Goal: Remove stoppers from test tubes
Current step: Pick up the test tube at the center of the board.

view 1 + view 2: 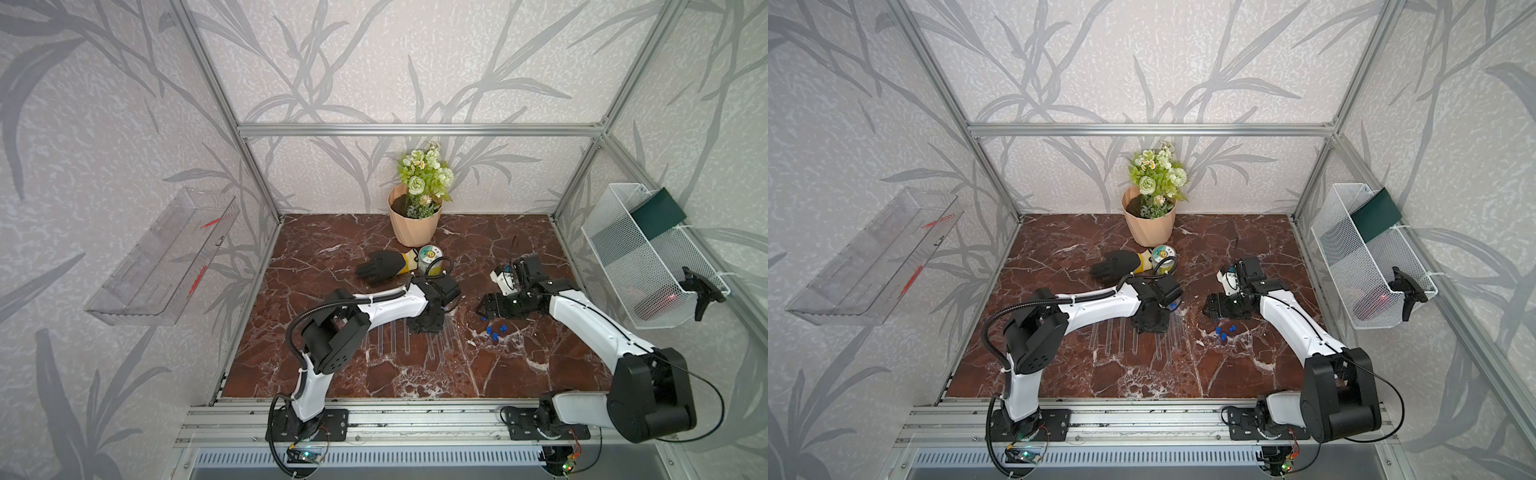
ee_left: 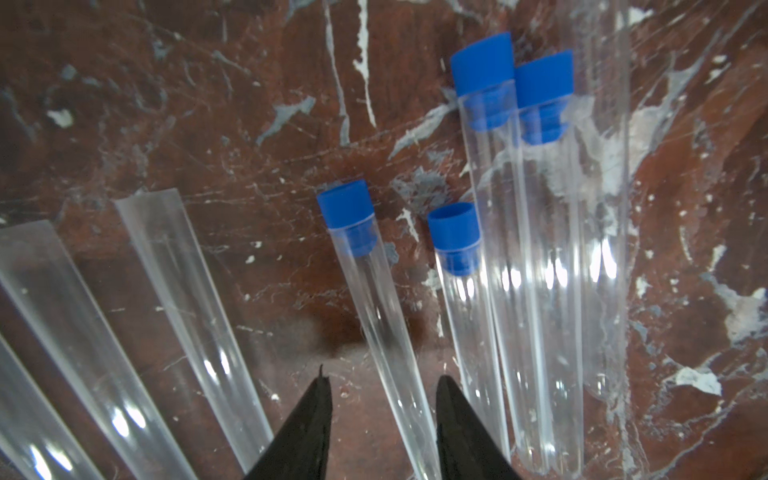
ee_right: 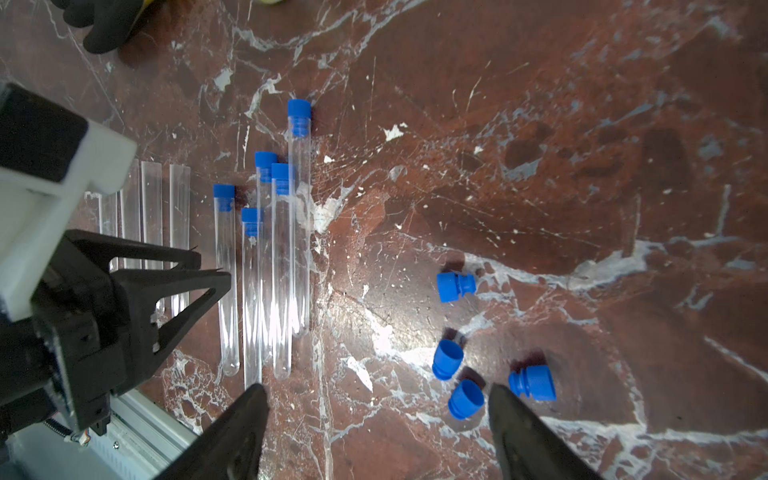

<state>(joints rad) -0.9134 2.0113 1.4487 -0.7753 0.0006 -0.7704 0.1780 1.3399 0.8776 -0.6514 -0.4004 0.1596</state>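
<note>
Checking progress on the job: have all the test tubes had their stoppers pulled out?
No: in the right wrist view five test tubes have blue stoppers in their mouths.

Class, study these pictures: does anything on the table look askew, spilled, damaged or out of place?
Nothing looks spilled or broken. The five stoppered test tubes lie bunched with staggered ends, unlike the open tubes in their even row; four loose stoppers lie scattered.
</note>
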